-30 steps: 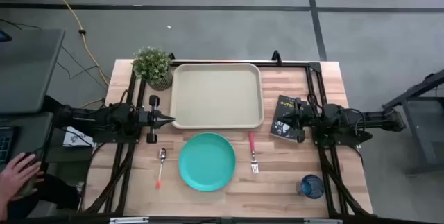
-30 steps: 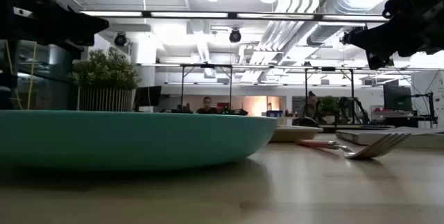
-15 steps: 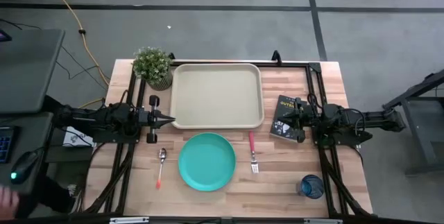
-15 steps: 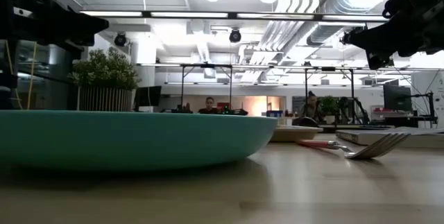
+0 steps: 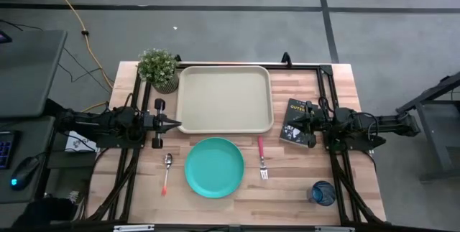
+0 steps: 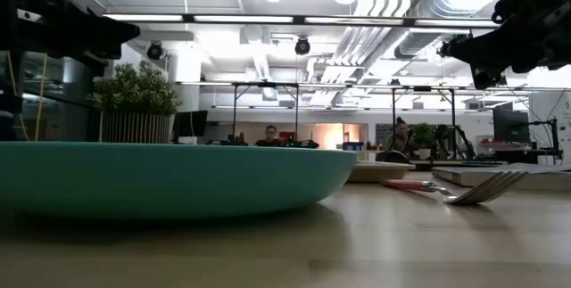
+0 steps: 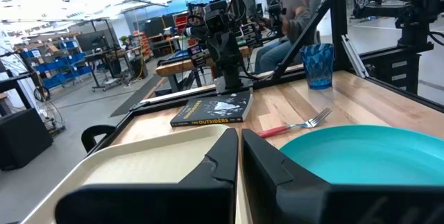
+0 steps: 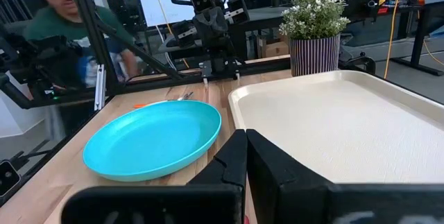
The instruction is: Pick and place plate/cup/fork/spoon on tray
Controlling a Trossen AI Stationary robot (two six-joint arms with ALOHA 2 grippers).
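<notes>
Tray: the beige tray (image 5: 225, 99) lay at the far middle of the table (image 5: 287, 182), with nothing on it.
Plate: the turquoise plate (image 5: 215, 167) sat flat on the wood just in front of the tray's near rim, apart from it; in the low view it filled the left foreground (image 6: 169, 179).
Fork: the fork (image 5: 261, 158) lay on the table just right of the plate, red-pink handle toward the tray, tines toward the near edge; not touching the plate.
Spoon: the spoon (image 5: 167, 172) lay just left of the plate, metal bowl toward the tray, orange handle toward the near edge.
Cup: the blue cup (image 5: 323, 192) stood upright near the table's near right corner, well apart from the other tableware.
Left gripper: the left gripper (image 5: 175, 123) hung at the tray's near left corner, pointing right; its jaws were pressed together on nothing, as the left wrist view (image 7: 238, 156) also showed.
Right gripper: the right gripper (image 5: 290, 126) was over the dark book (image 5: 295, 121) just right of the tray, pointing left; its jaws were clenched on nothing, seen in its wrist view (image 8: 245, 156).
Plant: a potted plant (image 5: 159, 69) stood at the tray's far left corner.
Person: a person in a green top (image 8: 59, 26) showed beyond the table's left side in the right wrist view; another was seated (image 7: 288, 9) in the room behind the right arm.
</notes>
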